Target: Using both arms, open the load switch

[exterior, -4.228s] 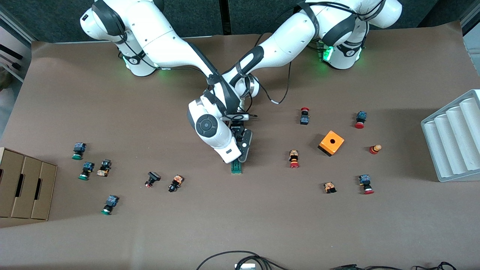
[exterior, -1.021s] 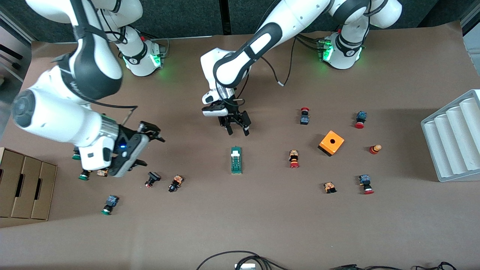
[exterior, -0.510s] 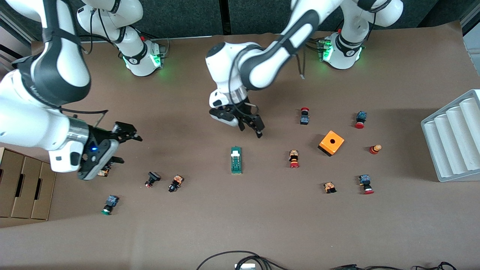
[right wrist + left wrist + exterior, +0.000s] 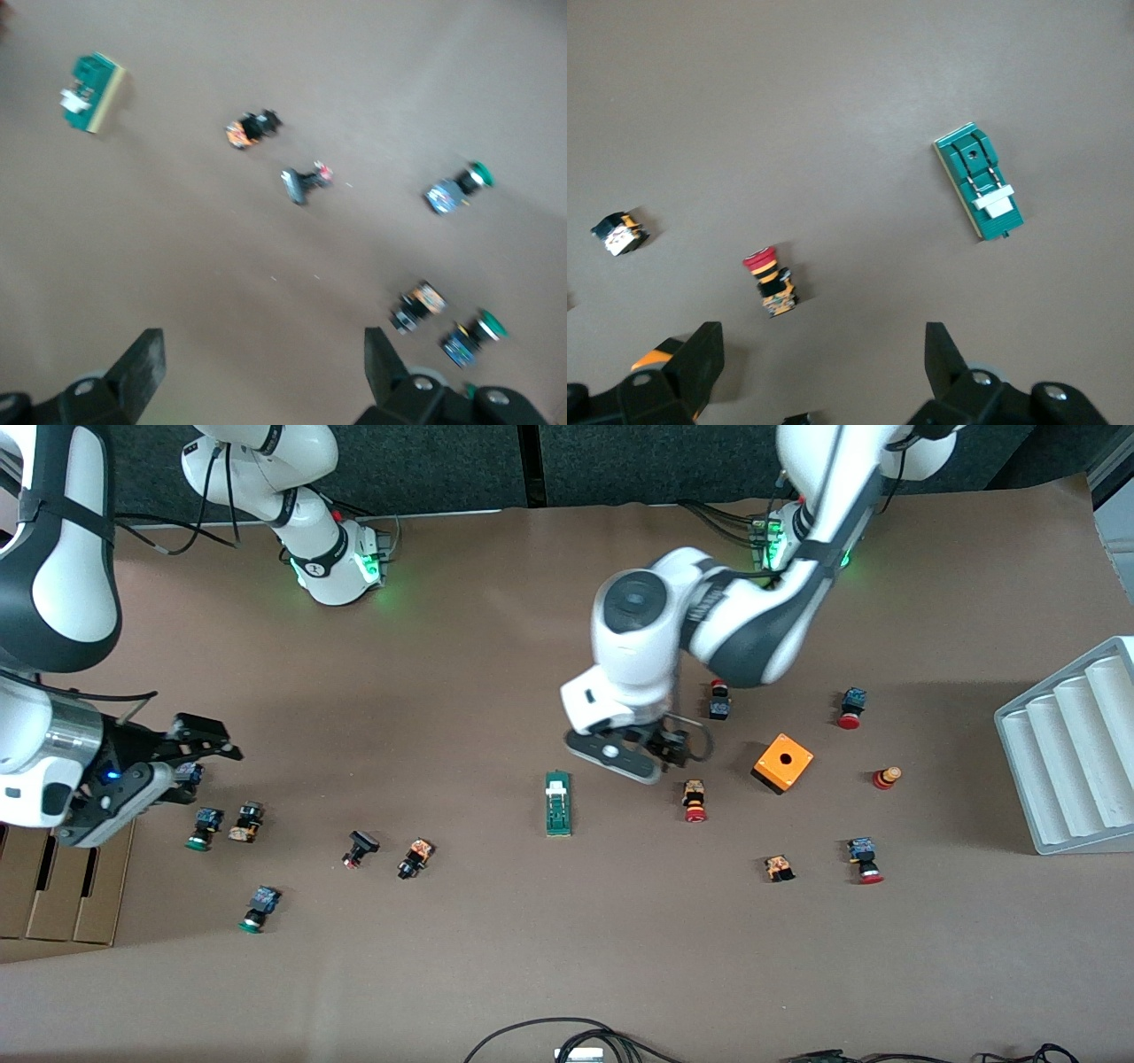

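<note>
Front view shows the load switch lying flat and alone on the counter, its white tab at the end toward the robots' bases, with nothing gripping it. Up in the air just beside the switch, toward the left arm's end, hangs the left claw, its jaws spread wide and empty, over bare counter between the switch and a red-capped button. I judge that both claws are clear of the switch because its tab looks already slid. Well apart from the switch, toward the right arm's end, the right claw hangs open and empty over green-capped buttons.
</note>
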